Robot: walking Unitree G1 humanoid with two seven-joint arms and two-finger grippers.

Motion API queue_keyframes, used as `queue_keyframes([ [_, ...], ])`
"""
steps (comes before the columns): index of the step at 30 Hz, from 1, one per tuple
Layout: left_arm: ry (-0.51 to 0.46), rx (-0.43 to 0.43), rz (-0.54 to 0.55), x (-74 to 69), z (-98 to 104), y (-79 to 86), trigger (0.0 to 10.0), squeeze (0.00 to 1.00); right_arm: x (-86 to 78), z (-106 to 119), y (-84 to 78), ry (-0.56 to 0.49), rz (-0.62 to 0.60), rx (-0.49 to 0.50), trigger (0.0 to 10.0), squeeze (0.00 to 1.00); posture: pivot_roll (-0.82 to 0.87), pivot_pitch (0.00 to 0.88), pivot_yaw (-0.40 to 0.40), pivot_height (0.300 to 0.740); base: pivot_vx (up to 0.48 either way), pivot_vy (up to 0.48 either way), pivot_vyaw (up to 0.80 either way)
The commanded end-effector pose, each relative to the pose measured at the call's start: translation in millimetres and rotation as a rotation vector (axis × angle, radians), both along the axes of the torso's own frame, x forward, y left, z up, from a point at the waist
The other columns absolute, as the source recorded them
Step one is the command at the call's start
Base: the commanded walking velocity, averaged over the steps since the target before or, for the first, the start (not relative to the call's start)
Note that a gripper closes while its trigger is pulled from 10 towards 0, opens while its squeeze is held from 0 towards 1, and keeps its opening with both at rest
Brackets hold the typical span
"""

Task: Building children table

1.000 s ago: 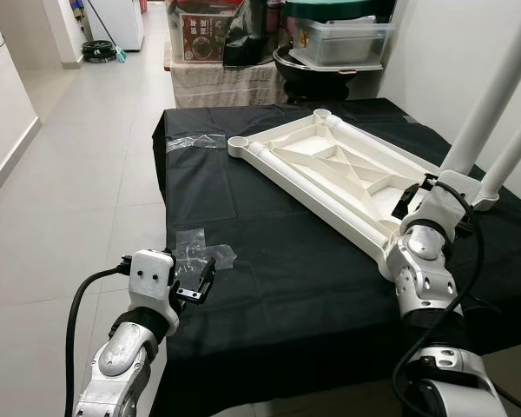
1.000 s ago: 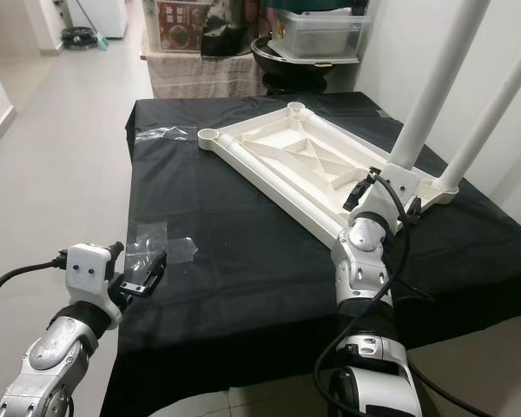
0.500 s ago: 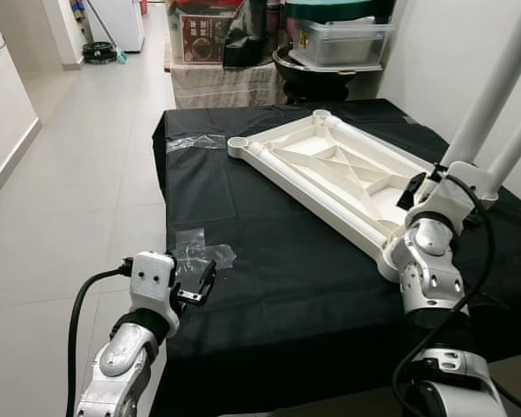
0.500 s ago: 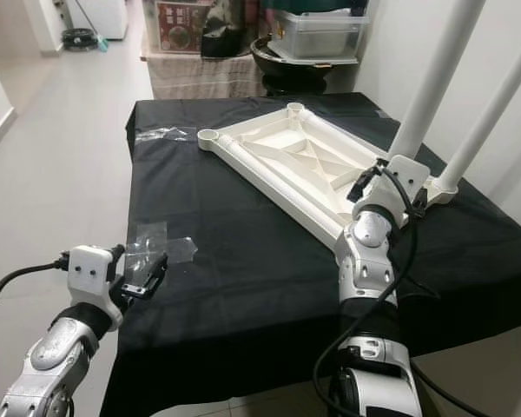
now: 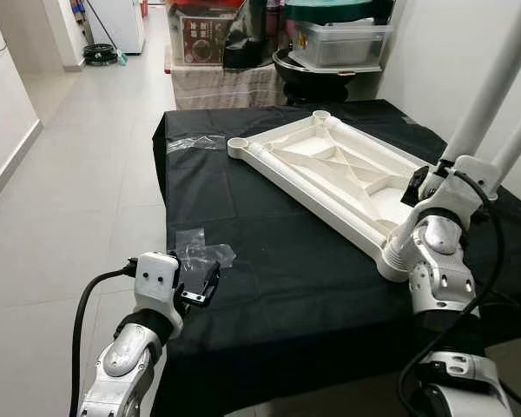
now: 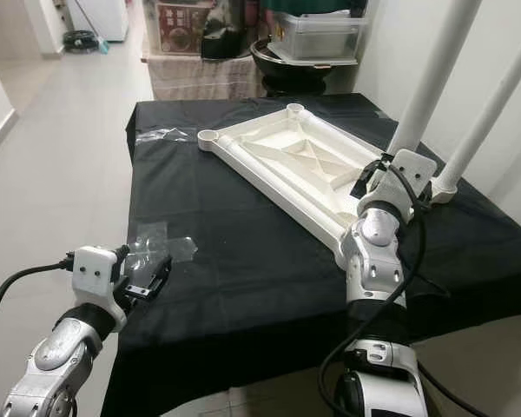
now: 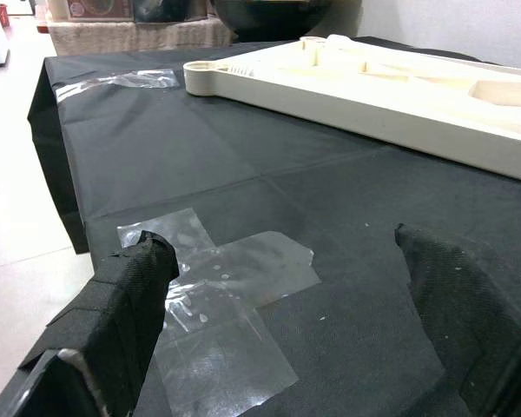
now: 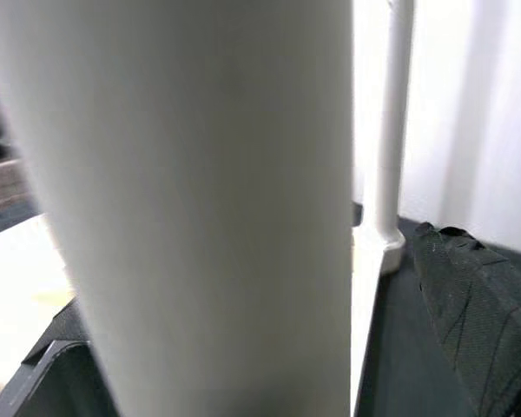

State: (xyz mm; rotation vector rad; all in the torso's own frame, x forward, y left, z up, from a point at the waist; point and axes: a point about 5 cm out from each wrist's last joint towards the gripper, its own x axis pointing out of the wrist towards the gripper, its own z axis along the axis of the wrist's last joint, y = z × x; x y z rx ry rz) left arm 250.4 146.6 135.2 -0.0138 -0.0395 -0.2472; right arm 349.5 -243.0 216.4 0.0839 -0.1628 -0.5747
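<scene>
Looking down from the left eye view, the white tabletop (image 5: 330, 178) lies upside down on the black-draped worktop (image 5: 269, 287), its long axis running from the far left corner toward the near right, where two white legs (image 5: 491, 87) already stand upright in their sockets; the right gripper (image 5: 441, 178) is at the base of the nearer leg, while the left gripper (image 5: 200, 285) hovers at the worktop's near left edge beside a patch of clear tape (image 5: 204, 254), well apart from the tabletop. From the right eye view, two empty sockets (image 6: 210, 135) remain at the far end, so the right arm is clearly the nearer one to the work in hand. Through the left wrist view, the jaws are spread and hold nothing, with the tape just ahead and the tabletop beyond. Through the right wrist view, the near leg (image 8: 208, 208) fills the gap between the spread fingers (image 8: 469, 295); whether they press on it I cannot tell.
</scene>
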Motion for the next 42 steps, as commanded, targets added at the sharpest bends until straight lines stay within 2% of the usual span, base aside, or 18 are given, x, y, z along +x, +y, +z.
queue_keyframes([
  [1, 0.006, 0.000, -0.010, 0.0, -3, -0.9, 10.0, 0.00, -2.6, 2, -2.8, 0.003, 0.023, -0.016, 10.0, 1.00, 0.06, 0.000, -0.050, 0.740, 0.000, 0.000, 0.00],
  [17, 0.007, -0.001, -0.018, 0.3, -2, -2.1, 10.0, 0.00, -6.9, 9, -1.1, 0.007, 0.072, -0.026, 10.0, 1.00, 0.05, 0.000, -0.045, 0.740, 0.000, 0.000, 0.00],
  [22, 0.011, -0.005, -0.021, 0.2, -4, -3.1, 10.0, 0.00, -14.6, 13, 4.9, 0.005, 0.101, -0.009, 10.0, 1.00, 0.04, 0.000, -0.043, 0.740, 0.000, 0.000, 0.00],
  [37, 0.011, -0.009, -0.023, 1.7, -4, -4.9, 10.0, 0.00, -17.4, 9, 3.7, 0.029, 0.107, -0.005, 10.0, 0.99, 0.03, 0.000, -0.046, 0.740, 0.000, 0.000, 0.00],
  [38, 0.011, -0.010, -0.023, 1.9, -5, -5.0, 10.0, 0.00, -18.0, 11, 5.6, 0.032, 0.130, 0.001, 10.0, 0.00, 0.03, 0.000, -0.046, 0.740, 0.000, 0.000, 0.00],
  [42, 0.011, -0.013, -0.024, 2.3, -5, -5.6, 10.0, 0.00, -19.6, 15, 9.3, 0.035, 0.170, 0.007, 10.0, 0.00, 0.03, 0.000, -0.046, 0.740, 0.000, 0.000, 0.00],
])
